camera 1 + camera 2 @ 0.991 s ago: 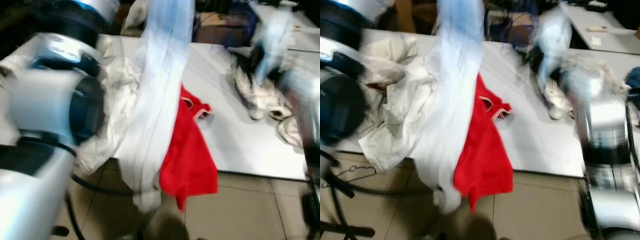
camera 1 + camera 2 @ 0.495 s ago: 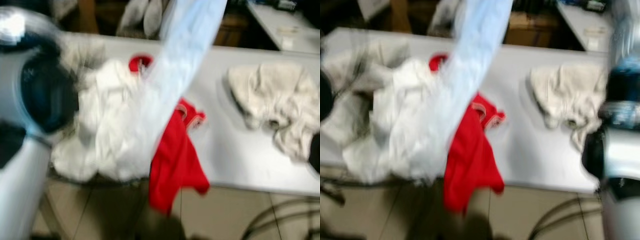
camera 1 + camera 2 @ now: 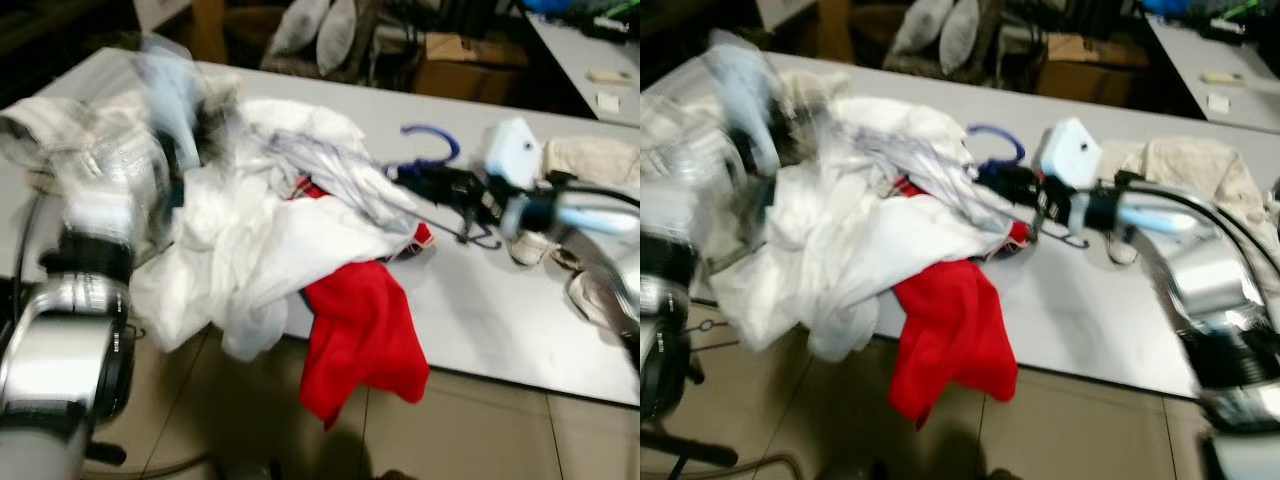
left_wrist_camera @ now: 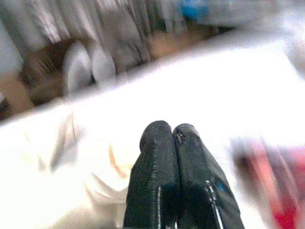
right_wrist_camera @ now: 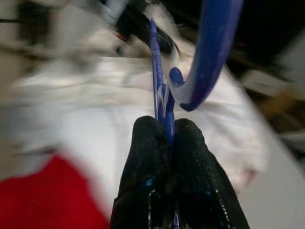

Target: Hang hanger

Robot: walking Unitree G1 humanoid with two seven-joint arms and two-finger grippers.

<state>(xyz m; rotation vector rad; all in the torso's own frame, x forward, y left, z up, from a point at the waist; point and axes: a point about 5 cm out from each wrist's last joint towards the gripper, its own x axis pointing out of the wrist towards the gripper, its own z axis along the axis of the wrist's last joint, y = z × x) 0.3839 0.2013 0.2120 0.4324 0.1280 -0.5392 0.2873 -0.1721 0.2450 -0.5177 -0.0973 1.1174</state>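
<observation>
Right wrist view shows our right end effector (image 5: pixel 167 129) clamped on the blue hanger (image 5: pixel 209 52), its 2 black fingers (image 5: pixel 145 162) pinching the neck just below the curved hook. In the left eye view, we hold that hanger (image 3: pixel 432 140) above the grey bench (image 3: pixel 480 300), at the edge of a heap of white clothes (image 3: pixel 250 240). The bare hanger's blurred frame reaches over the heap. A red garment (image 3: pixel 365 335) lies under the white pile and droops over the near bench edge toward the tiled floor (image 3: pixel 480 430). More pale laundry (image 3: pixel 600 160) sits at the far right. Our left end effector (image 4: pixel 173 130) is pressed shut on nothing, over the white cloth.
</observation>
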